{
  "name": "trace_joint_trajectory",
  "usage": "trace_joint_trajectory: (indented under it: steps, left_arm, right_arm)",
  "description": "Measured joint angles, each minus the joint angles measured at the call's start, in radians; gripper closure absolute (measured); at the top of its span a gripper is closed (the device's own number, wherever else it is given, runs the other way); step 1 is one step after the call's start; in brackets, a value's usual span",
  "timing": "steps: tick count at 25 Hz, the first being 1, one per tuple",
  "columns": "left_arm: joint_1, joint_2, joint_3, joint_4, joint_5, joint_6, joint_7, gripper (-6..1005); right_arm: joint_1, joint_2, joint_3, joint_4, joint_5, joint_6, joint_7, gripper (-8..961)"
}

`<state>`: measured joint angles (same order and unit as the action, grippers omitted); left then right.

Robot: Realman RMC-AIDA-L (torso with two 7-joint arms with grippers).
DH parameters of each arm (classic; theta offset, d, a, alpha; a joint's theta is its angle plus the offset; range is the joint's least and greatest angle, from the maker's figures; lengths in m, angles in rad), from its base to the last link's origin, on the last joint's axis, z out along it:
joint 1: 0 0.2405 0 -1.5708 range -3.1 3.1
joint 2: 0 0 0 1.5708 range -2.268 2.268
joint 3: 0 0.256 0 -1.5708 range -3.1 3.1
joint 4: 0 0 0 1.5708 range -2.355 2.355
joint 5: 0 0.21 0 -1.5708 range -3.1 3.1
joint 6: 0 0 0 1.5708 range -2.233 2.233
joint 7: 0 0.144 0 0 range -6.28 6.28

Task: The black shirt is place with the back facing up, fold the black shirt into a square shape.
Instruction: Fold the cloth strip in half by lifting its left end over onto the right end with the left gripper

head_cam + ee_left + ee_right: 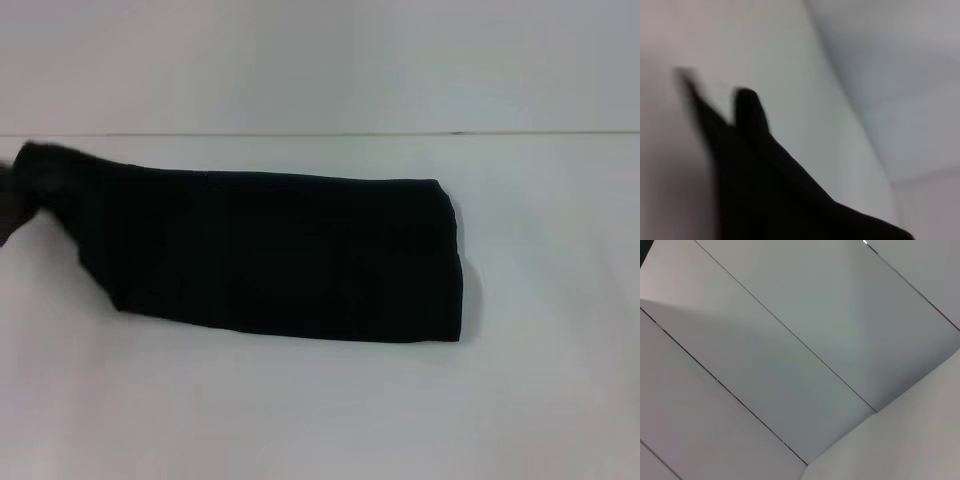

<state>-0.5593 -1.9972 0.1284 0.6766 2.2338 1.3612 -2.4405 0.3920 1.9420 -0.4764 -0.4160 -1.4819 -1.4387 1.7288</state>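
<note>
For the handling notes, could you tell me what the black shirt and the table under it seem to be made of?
The black shirt looks like soft matte fabric, probably a cotton knit: it lies in a limp folded strip with rounded edges and no shine. The table looks like a smooth, hard white surface, perhaps laminate; its exact material cannot be told.

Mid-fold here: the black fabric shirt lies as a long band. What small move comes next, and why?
Probably carry the raised left end across toward the folded right edge. The black fabric shirt is a long band on the white table, wider than deep, not yet square. Its left end lifts at the head view's left edge, seemingly by the left gripper, fingers not discernible. No right gripper shows.
</note>
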Motion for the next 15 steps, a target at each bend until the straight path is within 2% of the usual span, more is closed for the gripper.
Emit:
trace_joint_trajectory:
  steps: [4, 7, 12, 14, 15]
  left_arm:
    - [-0.088, 0.002, 0.067, 0.054, -0.012, 0.115, -0.018, 956]
    - [-0.16, -0.006, 0.182, 0.081, -0.016, 0.157, -0.047, 956]
    - [-0.272, -0.056, 0.45, 0.105, -0.016, 0.103, -0.077, 955]
    - [-0.312, -0.09, 0.592, 0.099, -0.016, 0.038, -0.073, 955]
    - [-0.317, -0.096, 0.614, 0.098, -0.015, 0.023, -0.072, 955]
  right_arm:
    - [-0.001, 0.002, -0.001, 0.001, -0.01, 0.0, -0.002, 40]
    - [0.0, 0.006, -0.001, 0.002, -0.013, 0.0, -0.006, 38]
    - [0.001, 0.007, -0.001, 0.004, -0.014, 0.0, -0.007, 39]
    - [0.001, 0.009, -0.001, 0.005, -0.014, 0.003, -0.008, 39]
    - [0.002, 0.009, -0.001, 0.005, -0.015, 0.005, -0.008, 39]
